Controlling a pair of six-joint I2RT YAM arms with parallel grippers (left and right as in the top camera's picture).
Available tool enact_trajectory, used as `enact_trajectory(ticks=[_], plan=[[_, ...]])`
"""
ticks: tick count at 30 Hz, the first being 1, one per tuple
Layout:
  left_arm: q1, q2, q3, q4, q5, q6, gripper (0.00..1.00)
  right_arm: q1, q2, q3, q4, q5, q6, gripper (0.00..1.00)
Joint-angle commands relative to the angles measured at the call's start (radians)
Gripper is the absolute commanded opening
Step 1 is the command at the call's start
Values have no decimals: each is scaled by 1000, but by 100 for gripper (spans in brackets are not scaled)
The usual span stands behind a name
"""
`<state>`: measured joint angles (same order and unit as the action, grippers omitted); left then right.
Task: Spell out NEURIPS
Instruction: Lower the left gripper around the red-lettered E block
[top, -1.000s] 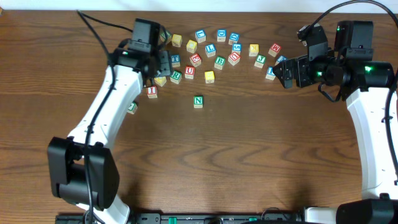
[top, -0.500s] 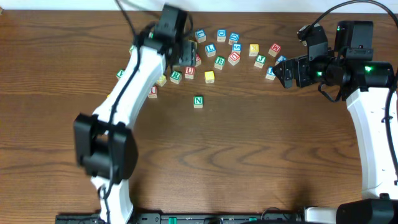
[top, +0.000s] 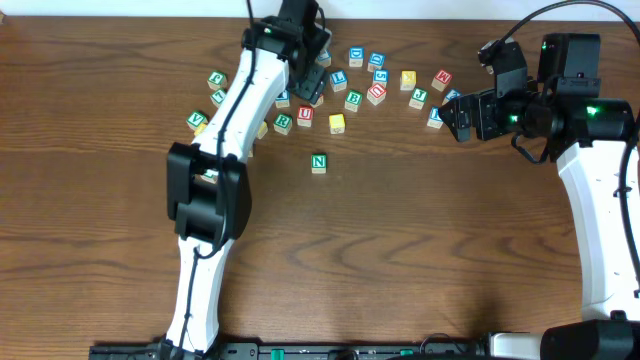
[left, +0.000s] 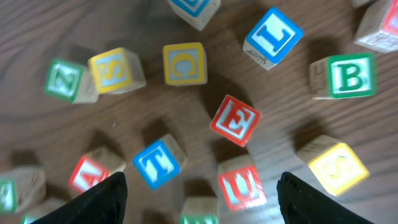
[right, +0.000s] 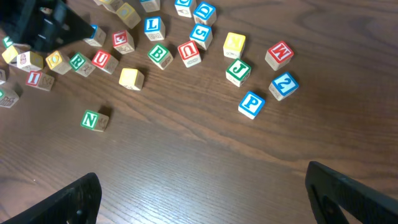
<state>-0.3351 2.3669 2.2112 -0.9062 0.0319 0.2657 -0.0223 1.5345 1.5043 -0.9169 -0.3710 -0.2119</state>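
Brown wood table (top: 420, 260), blocks lying scattered along its far edge. Left gripper (left: 202, 208) is hovering over that cluster w/ fingers well apart, holding nothing. Red U block (left: 242, 185) is sitting between the fingertips, and the red E block (left: 235, 120) is lying tilted just beyond. N block (top: 318, 162) is sitting alone toward the table's middle. Right gripper (right: 208, 199) is hanging wide open & empty near the right edge, P block (right: 251, 104) close by. Prob. going for E: neighbours are crowding it, so I'd be squaring the fingers to its tilted sides and dropping straight down.
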Motion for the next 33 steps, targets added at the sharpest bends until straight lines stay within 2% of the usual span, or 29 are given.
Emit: enact_trajectory(ticks=[1,12,28,31,33], plan=[[2,40,22,41,11,127,76,-2,-1,21,0,-13,5,99],[1,114,18,138,67,130,75,-2,-1,21,0,-13,5,99],[-16,177,18,153,66,129,72,-2,-1,21,0,-13,5,99],[-16,177,18,151,66,116,68,-2,-1,21,0,-13,5,99],[-17,177,18,146,67,113,62,-2,-1,21,0,-13,5,99]])
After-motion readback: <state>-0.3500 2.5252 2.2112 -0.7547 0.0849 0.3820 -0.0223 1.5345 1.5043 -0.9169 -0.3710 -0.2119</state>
